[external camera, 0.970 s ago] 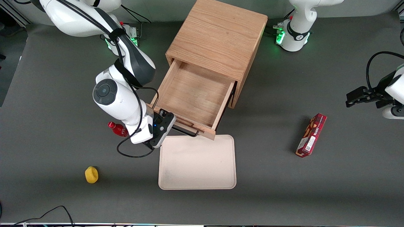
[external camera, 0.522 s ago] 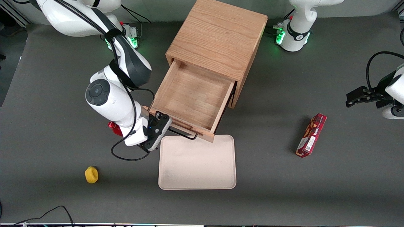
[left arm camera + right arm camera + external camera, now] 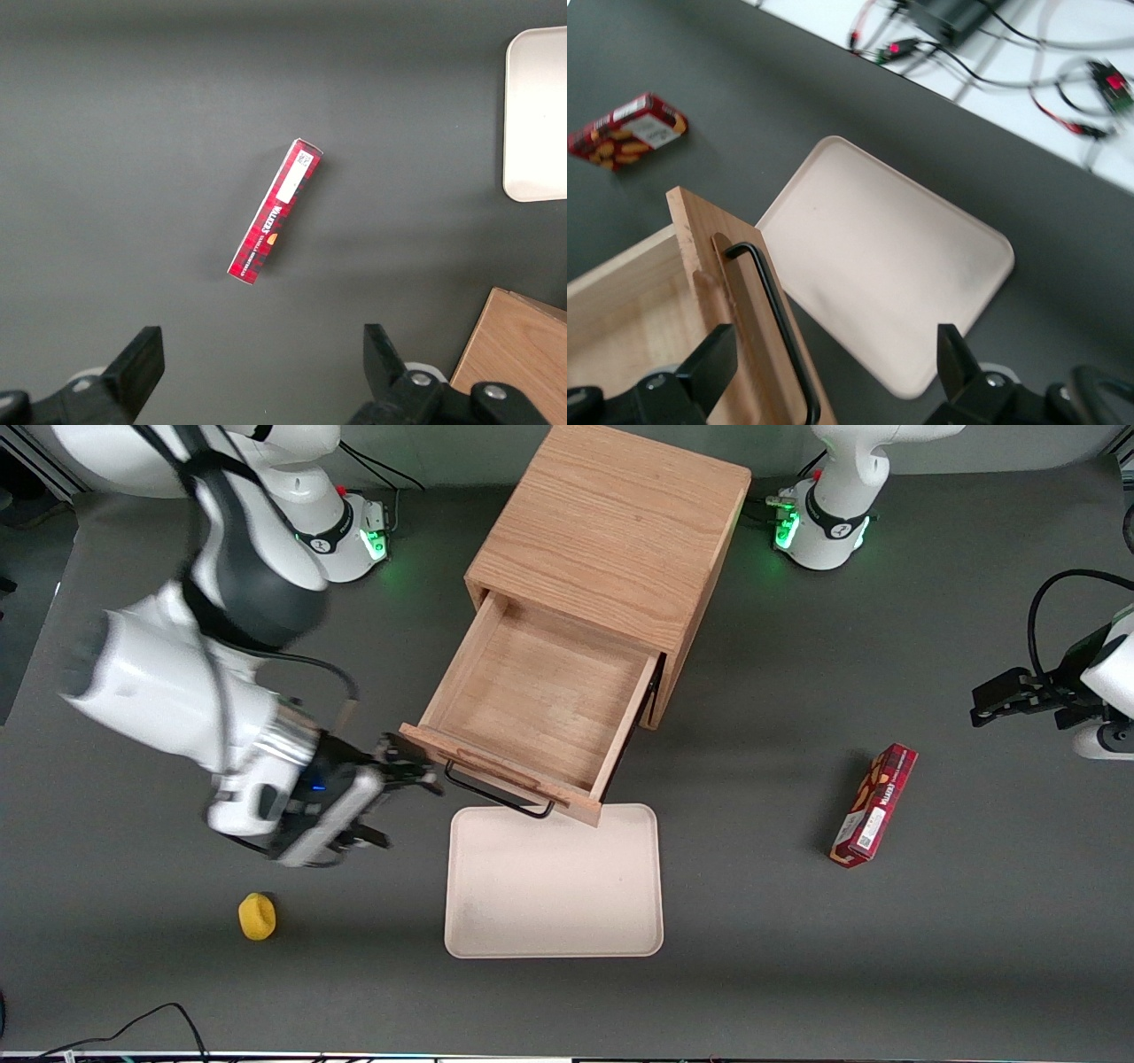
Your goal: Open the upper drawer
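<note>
The upper drawer (image 3: 540,691) is pulled far out of the oak cabinet (image 3: 611,522), and its bare wooden inside shows. Its thin black handle (image 3: 496,795) runs along the drawer front, nearer the front camera. My gripper (image 3: 409,769) is open and holds nothing. It sits just off the drawer front's end toward the working arm's end of the table. In the right wrist view the gripper (image 3: 833,372) has its fingers spread wide, with the handle (image 3: 772,301) and drawer front (image 3: 700,266) close ahead and untouched. The lower drawer is hidden under the upper one.
A beige tray (image 3: 554,886) lies on the grey table directly in front of the open drawer. A yellow object (image 3: 257,915) lies nearer the camera than my gripper. A red box (image 3: 874,804) lies toward the parked arm's end and also shows in the left wrist view (image 3: 275,212).
My gripper has lifted away from the handle and swung a little toward the working arm's end. The drawer slid a little further out, then stayed put.
</note>
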